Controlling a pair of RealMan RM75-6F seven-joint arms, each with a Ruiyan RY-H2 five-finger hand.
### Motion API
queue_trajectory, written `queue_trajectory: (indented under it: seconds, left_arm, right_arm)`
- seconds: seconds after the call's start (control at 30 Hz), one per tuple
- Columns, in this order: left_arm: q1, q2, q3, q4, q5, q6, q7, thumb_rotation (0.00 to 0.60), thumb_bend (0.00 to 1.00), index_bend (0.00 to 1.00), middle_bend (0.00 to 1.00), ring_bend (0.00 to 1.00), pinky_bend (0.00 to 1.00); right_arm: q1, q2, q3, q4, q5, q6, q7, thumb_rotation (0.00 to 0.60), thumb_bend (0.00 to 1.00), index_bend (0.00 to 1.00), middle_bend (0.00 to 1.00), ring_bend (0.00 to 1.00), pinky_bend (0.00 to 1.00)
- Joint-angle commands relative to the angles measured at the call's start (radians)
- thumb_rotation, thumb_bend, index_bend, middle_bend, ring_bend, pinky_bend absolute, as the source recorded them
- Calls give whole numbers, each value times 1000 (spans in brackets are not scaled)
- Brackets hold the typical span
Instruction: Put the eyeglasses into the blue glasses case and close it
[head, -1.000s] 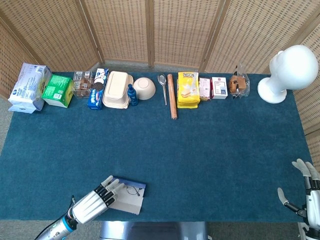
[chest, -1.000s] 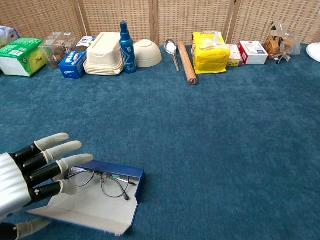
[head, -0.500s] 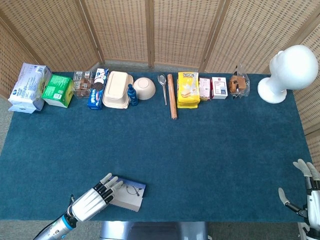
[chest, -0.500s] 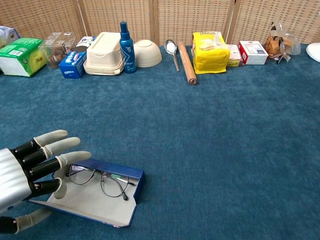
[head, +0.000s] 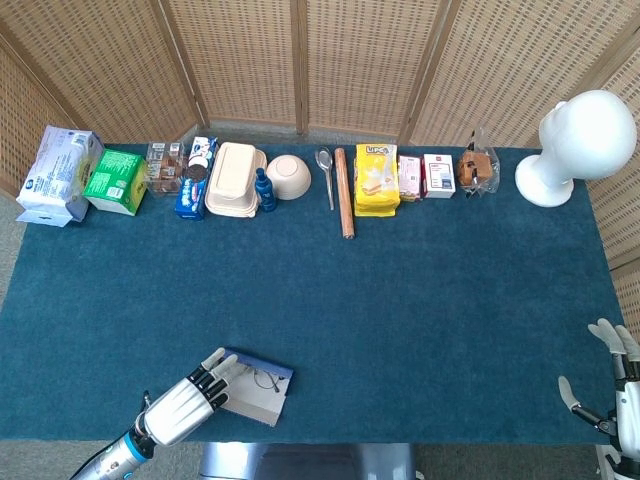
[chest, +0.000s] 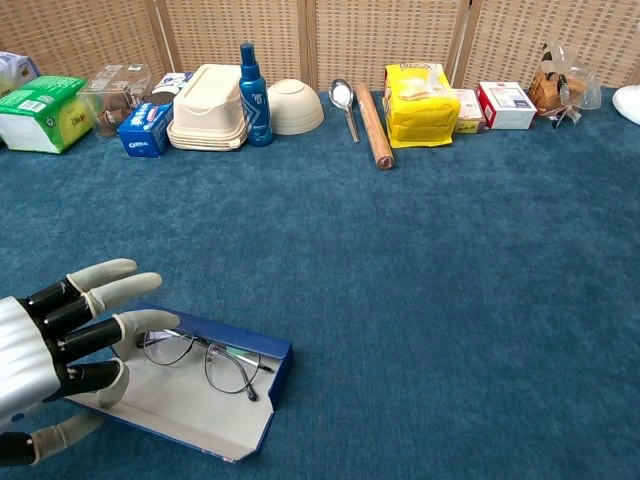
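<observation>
The blue glasses case (chest: 281, 362) lies open near the table's front left edge, its grey lining facing up. The eyeglasses (chest: 206, 357) rest inside it with thin dark frames. My left hand (chest: 55, 350) reaches over the case's left end with fingers spread; the fingertips touch the lining beside the glasses and the thumb sits at the lid's front corner. In the head view the case (head: 262, 402), the glasses (head: 266, 379) and the left hand (head: 185, 403) show at the bottom left. My right hand (head: 620, 395) hangs at the bottom right, fingers apart, holding nothing.
Along the far edge stands a row of items: green box (chest: 40, 112), cream lunch box (chest: 208, 105), blue bottle (chest: 250, 82), bowl (chest: 294, 106), spoon (chest: 345, 103), rolling pin (chest: 375, 124), yellow packet (chest: 420, 103). A white mannequin head (head: 580, 140) stands far right.
The case has turned a little under my left hand and its front flap shows narrower than a second ago. The right hand has barely moved.
</observation>
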Motion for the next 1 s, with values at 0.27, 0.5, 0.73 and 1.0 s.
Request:
queue_trajectory:
  seconds: [0.27, 0.5, 0.73, 1.0]
  left_arm:
    - [-2, -6, -9, -1, -10, 4, -14, 600, 389, 675, 234, 4, 0]
    - [12, -1, -16, -26, -32, 32, -56, 600, 384, 652, 217, 0, 0]
    - [17, -5, -40, -48, -70, 36, -98, 600, 383, 620, 203, 0, 0]
    - [12, -28, -86, -81, -153, -11, -162, 600, 381, 606, 190, 0, 0]
  right_arm:
    - [-5, -2, 0, 8, 5, -1, 7, 600, 317, 0, 185, 0, 113]
    - [-8, -6, 0, 18, 7, -2, 15, 600, 315, 0, 185, 0, 114]
    - [-9, -8, 1, 22, 7, -1, 18, 600, 314, 0, 185, 0, 113]
    - [-18, -4, 2, 25, 15, 0, 22, 600, 312, 0, 185, 0, 113]
